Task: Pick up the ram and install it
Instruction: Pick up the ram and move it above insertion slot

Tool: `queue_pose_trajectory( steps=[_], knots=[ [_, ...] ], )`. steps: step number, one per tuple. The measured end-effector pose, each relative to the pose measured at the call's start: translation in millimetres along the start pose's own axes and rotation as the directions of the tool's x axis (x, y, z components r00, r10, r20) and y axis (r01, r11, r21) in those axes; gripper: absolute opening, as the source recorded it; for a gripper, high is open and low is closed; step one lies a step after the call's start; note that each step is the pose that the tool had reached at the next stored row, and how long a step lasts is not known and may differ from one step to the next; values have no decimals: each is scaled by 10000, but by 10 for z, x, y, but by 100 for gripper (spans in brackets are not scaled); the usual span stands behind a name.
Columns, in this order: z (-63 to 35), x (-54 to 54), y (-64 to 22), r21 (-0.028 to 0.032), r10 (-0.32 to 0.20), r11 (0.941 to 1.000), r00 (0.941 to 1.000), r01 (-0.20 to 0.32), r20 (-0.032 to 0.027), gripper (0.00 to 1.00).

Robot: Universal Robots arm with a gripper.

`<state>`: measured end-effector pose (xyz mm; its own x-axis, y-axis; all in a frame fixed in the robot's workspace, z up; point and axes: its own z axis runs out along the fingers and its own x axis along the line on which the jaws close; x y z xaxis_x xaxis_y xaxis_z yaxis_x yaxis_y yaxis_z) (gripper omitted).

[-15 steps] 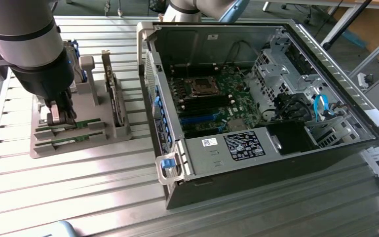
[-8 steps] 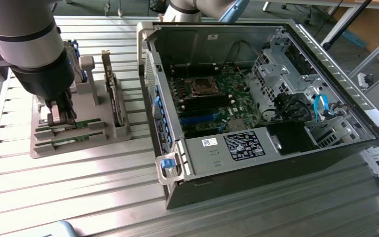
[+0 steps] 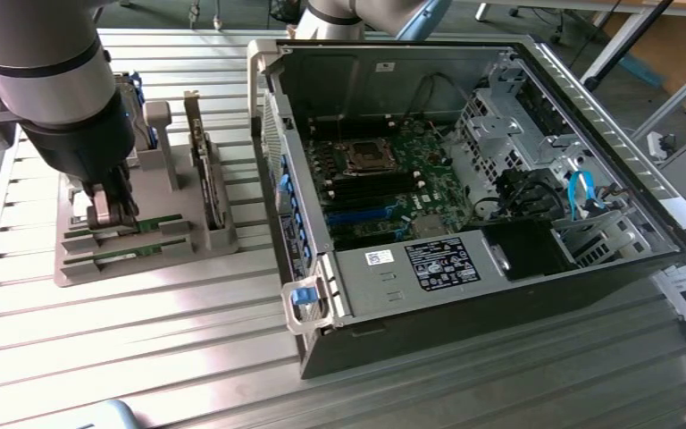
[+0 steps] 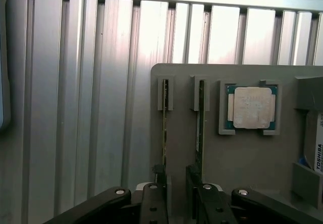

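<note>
Two rams stand on edge in slots of a grey holder tray (image 4: 181, 133), one ram (image 4: 164, 128) beside the other (image 4: 201, 128). In the exterior view a green ram edge (image 3: 158, 218) shows on the tray (image 3: 140, 268) just beside my gripper (image 3: 111, 214). My gripper (image 4: 176, 186) hangs low over the near ends of the two sticks. It is open, with one dark finger (image 4: 157, 193) by the first stick and the other finger (image 4: 198, 196) by the second. Only bare tray lies between the fingers.
A square silver processor (image 4: 251, 107) sits in a pocket of the tray, and a hard drive (image 4: 318, 143) lies beyond it. The open computer case (image 3: 463, 295) with its motherboard (image 3: 379, 179) stands at the exterior view's right on the ribbed metal table (image 3: 140, 349).
</note>
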<state>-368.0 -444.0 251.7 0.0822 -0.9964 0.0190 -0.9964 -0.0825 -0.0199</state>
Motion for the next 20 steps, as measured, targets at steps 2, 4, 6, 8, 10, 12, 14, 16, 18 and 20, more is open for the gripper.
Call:
queue_pose_trajectory(
  steps=[2,4,6,8,10,12,14,16,18,20],
  knots=[
    [4,0,0,0,-25,10000,10000,25,1,30],
    [7,0,0,0,-51,10000,10000,51,2,30],
    [12,0,0,1,-85,10000,10000,85,1,30],
    [17,0,0,3,-133,9999,9999,133,2,30],
    [24,-1,0,3,-199,9998,9998,199,3,30],
    [31,-1,1,4,-217,9998,9998,217,5,30],
    [40,0,1,5,-236,9997,9997,236,4,30],
    [50,1,6,5,-247,9997,9997,247,5,30],
    [58,1,15,4,-251,9997,9997,251,4,30],
    [67,3,25,5,-256,9997,9997,256,5,30]
  ],
)
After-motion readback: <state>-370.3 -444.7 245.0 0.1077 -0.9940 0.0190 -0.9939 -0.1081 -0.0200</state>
